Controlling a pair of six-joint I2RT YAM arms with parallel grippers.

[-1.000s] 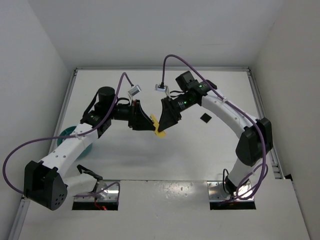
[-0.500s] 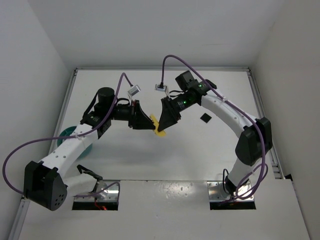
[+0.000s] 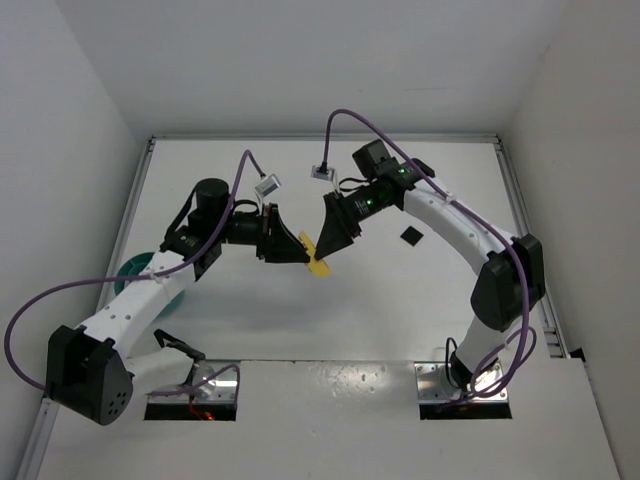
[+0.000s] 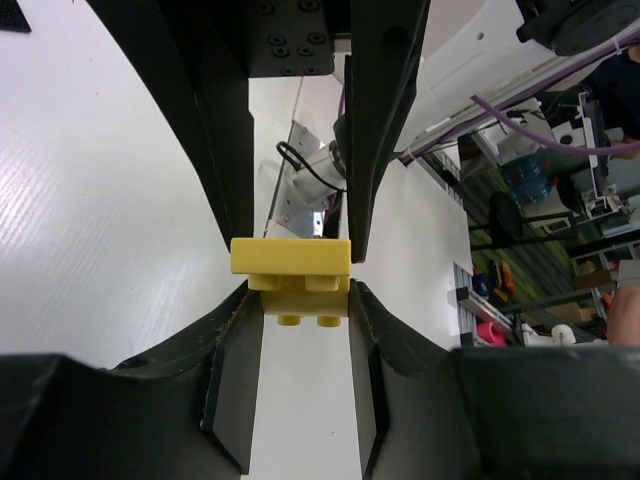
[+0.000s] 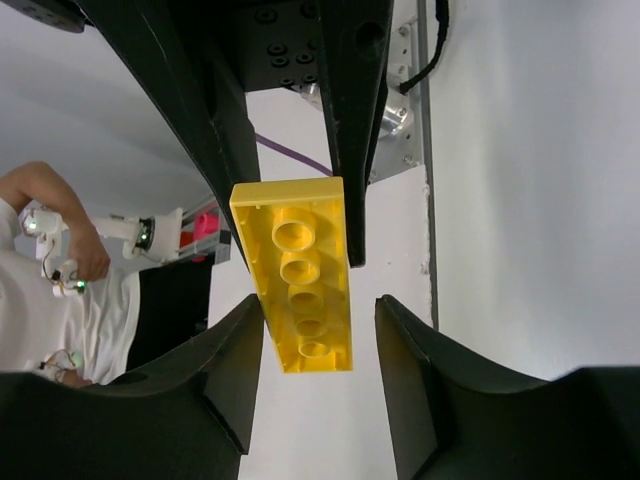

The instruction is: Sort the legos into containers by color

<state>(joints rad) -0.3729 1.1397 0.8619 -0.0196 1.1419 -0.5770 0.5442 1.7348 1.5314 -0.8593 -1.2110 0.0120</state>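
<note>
A long flat yellow lego hangs above the middle of the table between both grippers. My left gripper is shut on one end of it; in the left wrist view the yellow lego is pinched between the fingertips of the left gripper. My right gripper faces it from the other side. In the right wrist view the yellow lego lies between the spread jaws of the right gripper, with a clear gap to one finger. A teal container sits at the left edge, partly hidden by the left arm.
A small black square lies on the white table beside the right arm, and the black square also shows in the left wrist view's corner. White walls close the table on three sides. Purple cables loop over both arms.
The right gripper's jaws have spread apart off the yellow lego. The left gripper closed onto it just under a second ago and holds it. Both arms have barely shifted.
</note>
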